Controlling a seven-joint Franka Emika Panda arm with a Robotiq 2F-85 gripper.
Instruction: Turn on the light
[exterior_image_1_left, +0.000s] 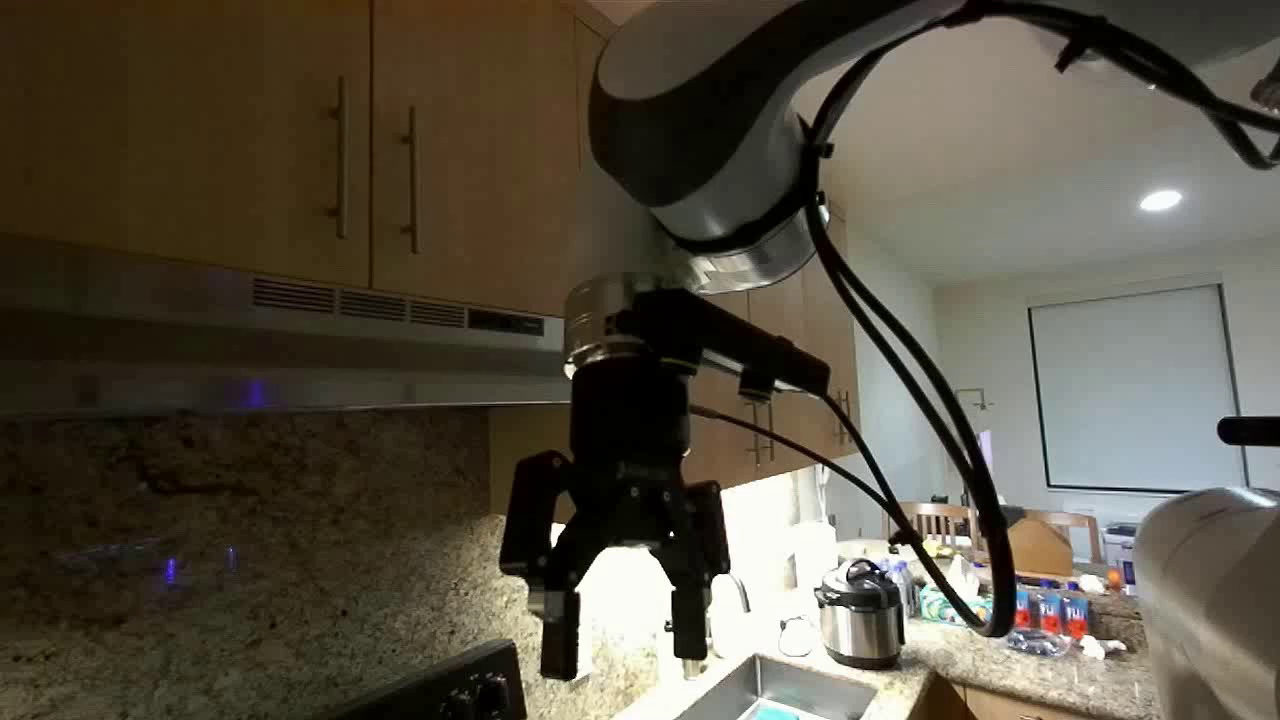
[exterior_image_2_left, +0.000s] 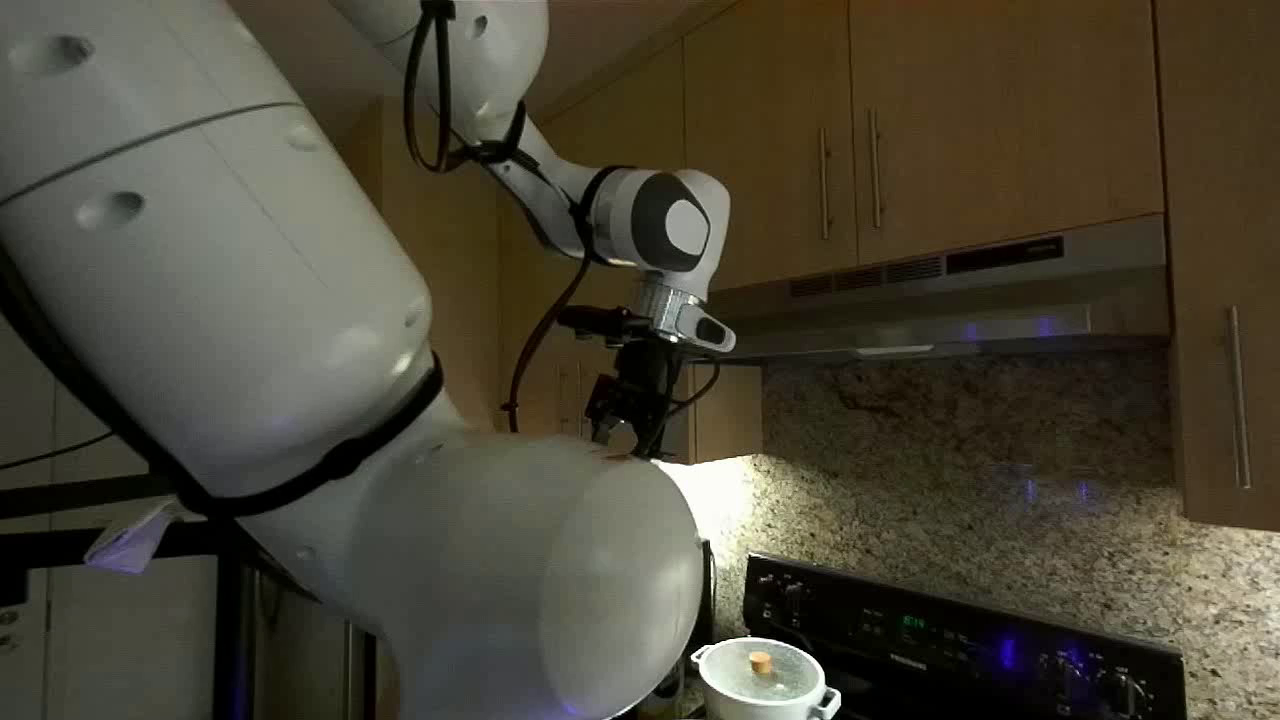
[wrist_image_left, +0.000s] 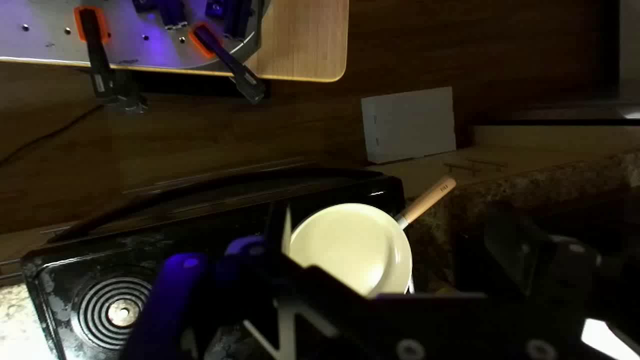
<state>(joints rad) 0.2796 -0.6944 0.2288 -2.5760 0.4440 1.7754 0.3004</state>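
Observation:
A metal range hood (exterior_image_1_left: 200, 345) hangs under the wooden cabinets and also shows in an exterior view (exterior_image_2_left: 930, 300). Its front has vents and a dark panel (exterior_image_1_left: 505, 322), seen again in an exterior view (exterior_image_2_left: 1005, 255). A pale strip (exterior_image_2_left: 895, 350) shows on its underside. I cannot make out a light switch. My gripper (exterior_image_1_left: 625, 635) points down beside the hood's end, apart from it, with its fingers spread and nothing between them. It also shows in an exterior view (exterior_image_2_left: 628, 440) and, dark and blurred, in the wrist view (wrist_image_left: 395, 240).
Bright light falls on the backsplash (exterior_image_1_left: 640, 600) behind the gripper. The stove panel (exterior_image_2_left: 960, 640), a white lidded pot (exterior_image_2_left: 762, 680) and a cream pan (wrist_image_left: 355, 245) are below. A sink (exterior_image_1_left: 800, 690) and a steel cooker (exterior_image_1_left: 862, 620) stand along the counter. Upper cabinets (exterior_image_1_left: 480, 150) rise above.

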